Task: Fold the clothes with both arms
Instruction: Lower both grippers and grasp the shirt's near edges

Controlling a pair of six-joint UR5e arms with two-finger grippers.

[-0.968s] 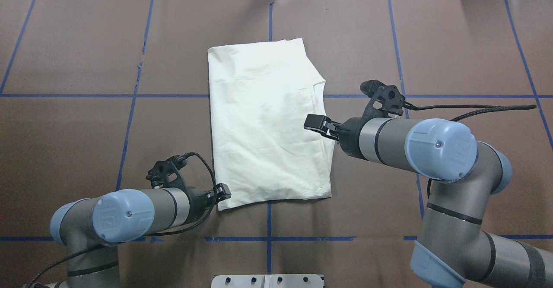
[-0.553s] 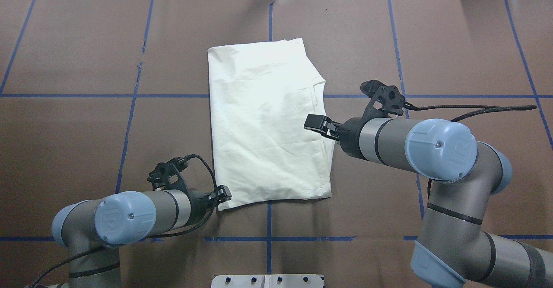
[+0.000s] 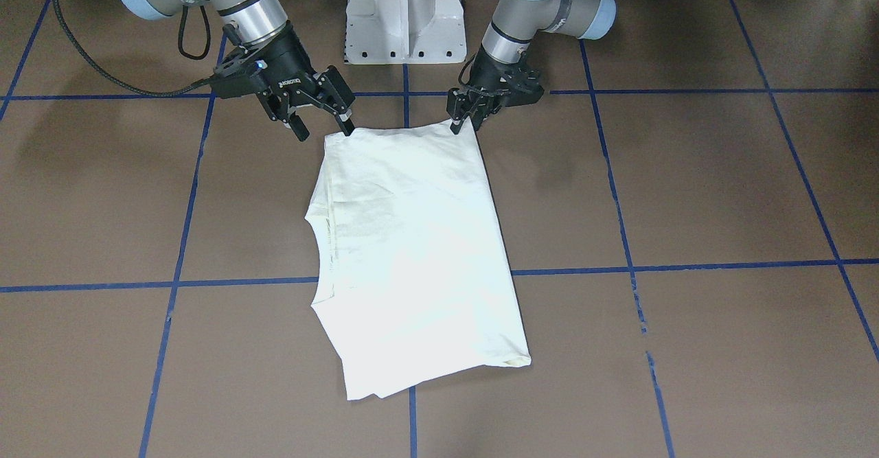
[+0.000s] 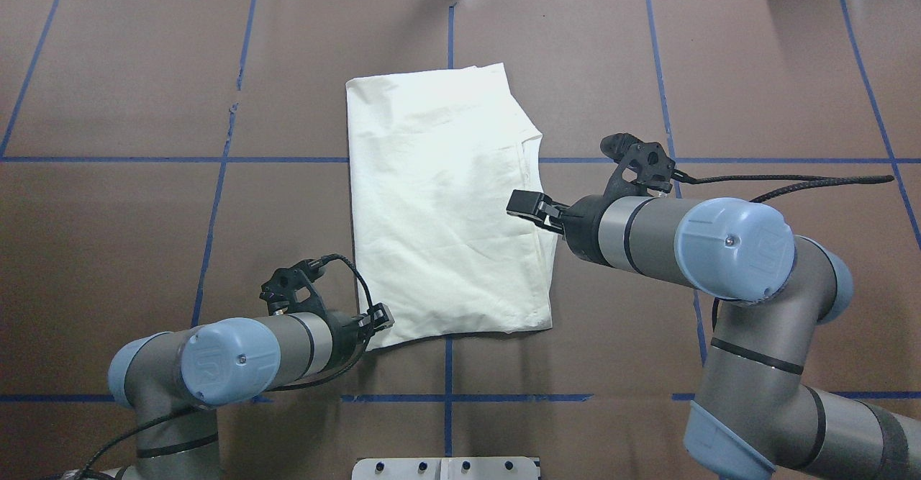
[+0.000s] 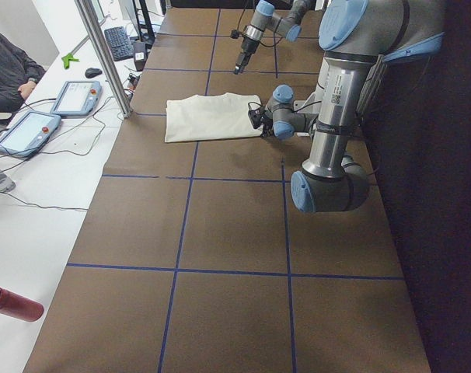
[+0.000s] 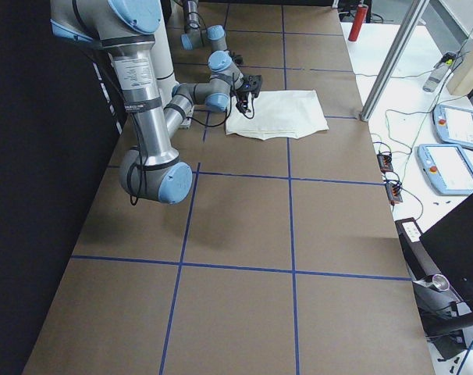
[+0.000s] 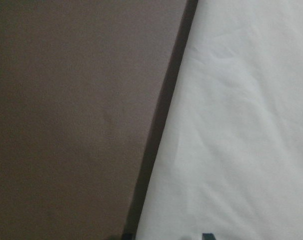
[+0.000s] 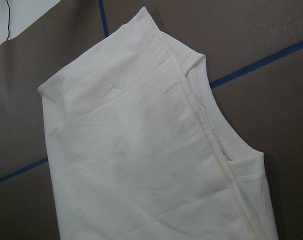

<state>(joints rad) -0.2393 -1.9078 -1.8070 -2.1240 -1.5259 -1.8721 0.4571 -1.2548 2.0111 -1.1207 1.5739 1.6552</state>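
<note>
Since a second ago the left grey-and-silver arm has slid along the near side of the table toward the cloth, bringing the left black claw gripper (image 3: 463, 116) down to the near-left corner of the cream folded T-shirt (image 4: 439, 206), while the right arm has kept its place. The shirt lies plain side up in the middle of the brown paper-covered table (image 4: 144, 70), its long axis running straight away from the robot, the neckline notch on the robot's right edge and the short near edge stretched across from the left gripper. The left gripper's fingers look slightly parted, low at the corner and holding nothing, with the cloth's edge running between their tips in the wrist view. The right black claw gripper (image 3: 321, 118) is spread wide and empty, hanging raised well above the right edge, both fingertips farther along than the near-right corner. The left is therefore nearer to a grasp. The coming move likely needs the right to descend to its corner, then both to carry the near edge away along the long axis. Nothing stands in the way; blue tape lines (image 4: 216, 199) cross the table, and the white pedestal base (image 3: 404, 18) sits behind.
</note>
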